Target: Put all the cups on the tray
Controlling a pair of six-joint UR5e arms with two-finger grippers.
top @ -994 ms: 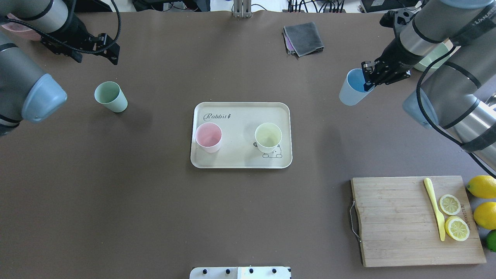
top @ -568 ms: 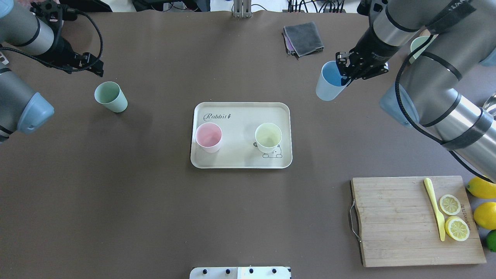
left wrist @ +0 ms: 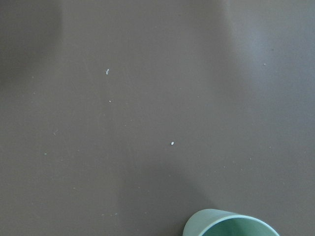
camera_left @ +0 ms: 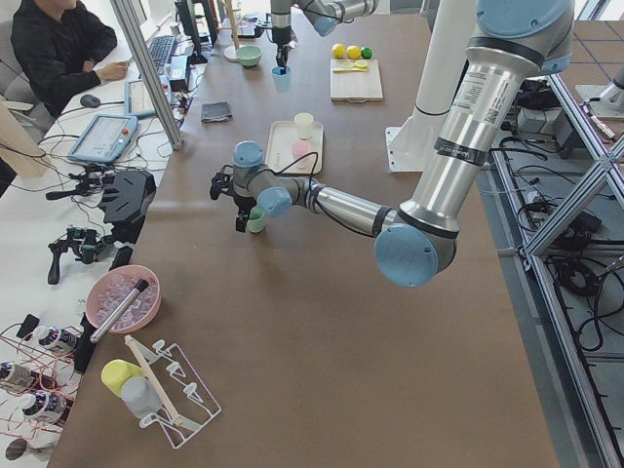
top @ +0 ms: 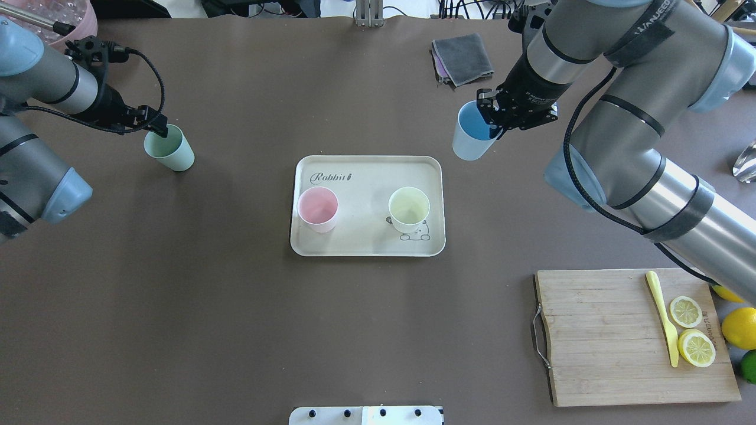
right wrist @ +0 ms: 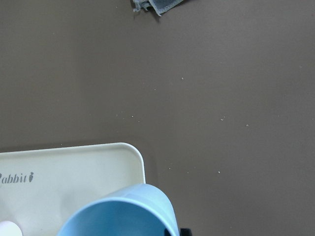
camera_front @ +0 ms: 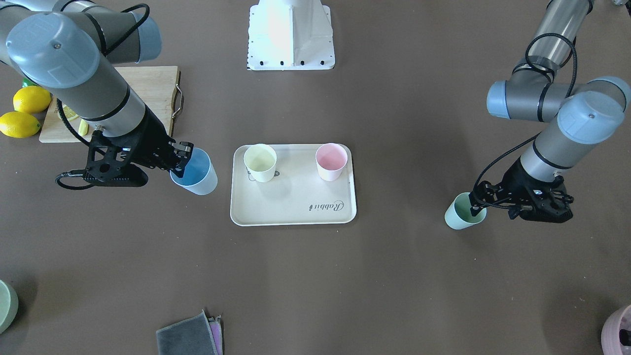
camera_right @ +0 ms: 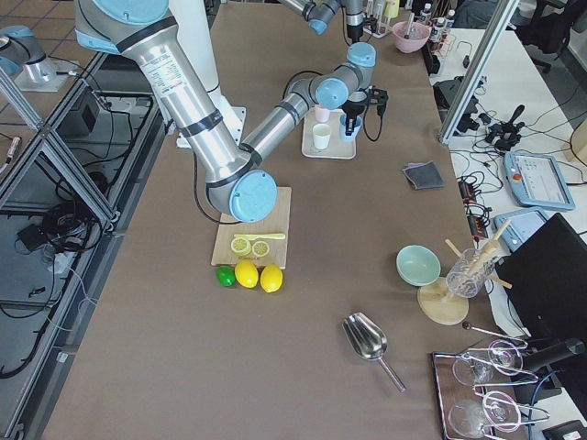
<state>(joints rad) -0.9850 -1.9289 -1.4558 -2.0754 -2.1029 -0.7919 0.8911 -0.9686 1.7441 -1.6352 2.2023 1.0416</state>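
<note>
Two cups home, two to go. Our left gripper (top: 158,127) is hovering at the rim of the mint green tapered tumbler (top: 171,149), standing on the brown bench (top: 236,324) well apart from the cream rectangular bear-print tray (top: 366,177); whether it is gripping, we cannot tell. The pink tumbler (top: 318,208) and pale yellow tumbler (top: 409,209) are sitting on the tray. Our right gripper (top: 493,121) is pinching the light blue tumbler (top: 469,141) by its rim, aloft just beside the tray's far corner; we are judging it must come down on bare tray, wide of the yellow. A grey folded cloth (top: 462,58) and wooden cutting board (top: 608,336) are lying well aside.

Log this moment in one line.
right gripper: holds blue cup | left gripper: at green cup | tray: pink cup, yellow cup
</note>
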